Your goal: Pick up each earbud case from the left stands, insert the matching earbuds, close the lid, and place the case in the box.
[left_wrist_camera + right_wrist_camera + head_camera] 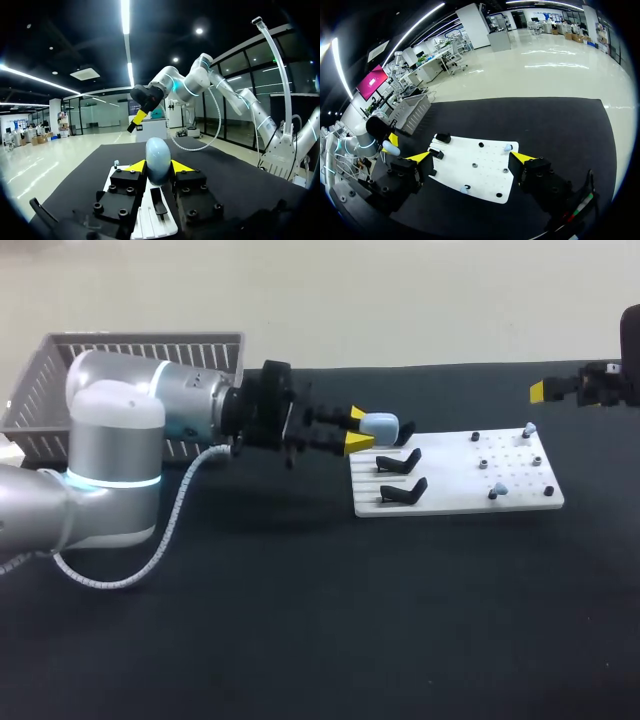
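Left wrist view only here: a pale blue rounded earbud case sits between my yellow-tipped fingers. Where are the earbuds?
Observer: Two small pale blue earbuds sit on the flat white board's right part, one far, one near.
Operator: Right gripper's state?
Observer: The right gripper is open and empty, apart from that board.
Operator: And the box?
Observer: A grey slatted plastic basket sits far left, behind the left arm.

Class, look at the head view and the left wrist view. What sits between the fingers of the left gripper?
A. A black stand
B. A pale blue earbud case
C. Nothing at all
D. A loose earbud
B: the left gripper is closed on the pale blue earbud case, with one yellow tip against each of its sides.
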